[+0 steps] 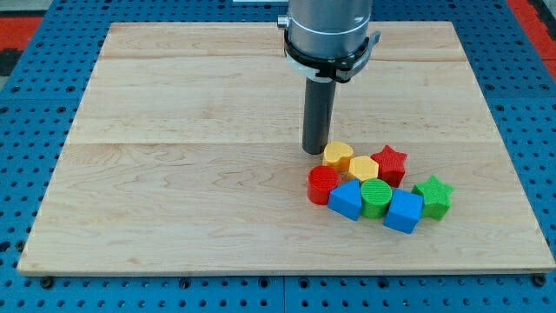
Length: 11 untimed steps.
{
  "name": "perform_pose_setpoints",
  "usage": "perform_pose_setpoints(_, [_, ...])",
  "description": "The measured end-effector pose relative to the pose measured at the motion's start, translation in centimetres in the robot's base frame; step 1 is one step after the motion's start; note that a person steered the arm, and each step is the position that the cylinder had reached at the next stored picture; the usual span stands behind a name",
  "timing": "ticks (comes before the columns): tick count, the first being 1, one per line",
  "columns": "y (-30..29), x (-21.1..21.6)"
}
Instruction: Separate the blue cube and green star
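The blue cube (404,211) sits at the lower right of a tight cluster, touching the green star (433,196) on its right. My tip (314,151) rests on the board just left of and above the cluster, close to a yellow block (337,156). The tip is well left of and above the blue cube and green star, with other blocks between.
The cluster also holds a second yellow block (364,169), a red star (389,163), a red cylinder (323,184), another blue block (345,200) and a green cylinder (375,197). The wooden board (174,174) lies on a blue perforated table.
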<state>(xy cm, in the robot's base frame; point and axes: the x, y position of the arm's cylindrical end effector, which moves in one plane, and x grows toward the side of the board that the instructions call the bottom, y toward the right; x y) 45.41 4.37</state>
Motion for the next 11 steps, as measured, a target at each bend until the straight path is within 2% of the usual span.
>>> perform_pose_setpoints(3, [0.2,-0.3])
perform_pose_setpoints(4, [-1.7,-3.4])
perform_pose_setpoints(5, [0.9,-6.6])
perform_pose_setpoints(6, [13.5,-6.2])
perform_pose_setpoints(7, [23.5,1.1])
perform_pose_setpoints(8, [25.2,9.8])
perform_pose_setpoints(10, [16.0,12.2])
perform_pose_setpoints(11, [12.1,10.1])
